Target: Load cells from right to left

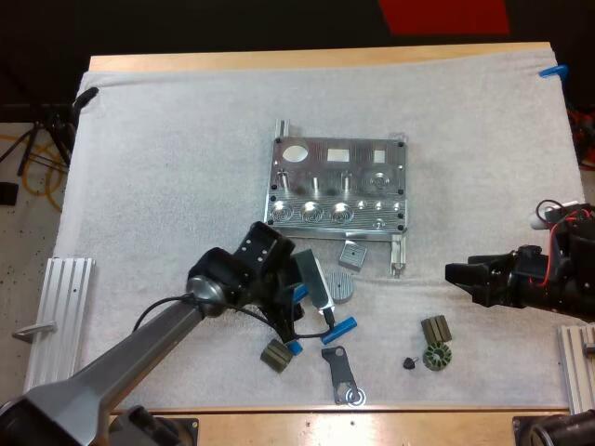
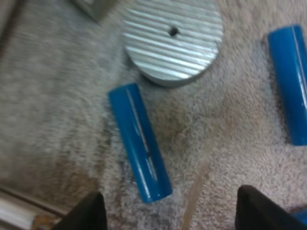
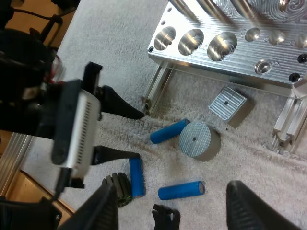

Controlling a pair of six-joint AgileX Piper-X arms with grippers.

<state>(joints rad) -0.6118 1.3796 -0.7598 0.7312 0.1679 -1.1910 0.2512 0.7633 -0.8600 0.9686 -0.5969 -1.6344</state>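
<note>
Progress: none that I can see. The metal fixture [image 1: 338, 186] sits mid-mat, and the three big bores along its near edge [image 3: 194, 41] look empty. All three cells are lying loose on the white mat [image 1: 167, 167] in front of it, so the whole load is left to do, starting with the rightmost bore.

Cell locations:
- blue cylinder one [image 2: 139, 148] is right up against the ribbed round disc [image 2: 172, 40]
- blue cylinder two [image 3: 181, 190] is nearer the table's front edge
- blue cylinder three [image 3: 136, 176] is beside a dark toothed part [image 3: 117, 188]

Left gripper [image 2: 170, 194] hovers over cylinder one with its fingers spread wide, clear of it and holding nothing. My read is that it's lining up the first pick.

Right gripper [image 1: 456, 274] is off to the fixture's right. It's also spread and empty, well away from the cells.

The cells are glossy, smooth, bright blue and flat-ended, and they lie on their sides. I'd guess they roll easily on the nap. Cylinder one crowding the disc could foul a finger.
</note>
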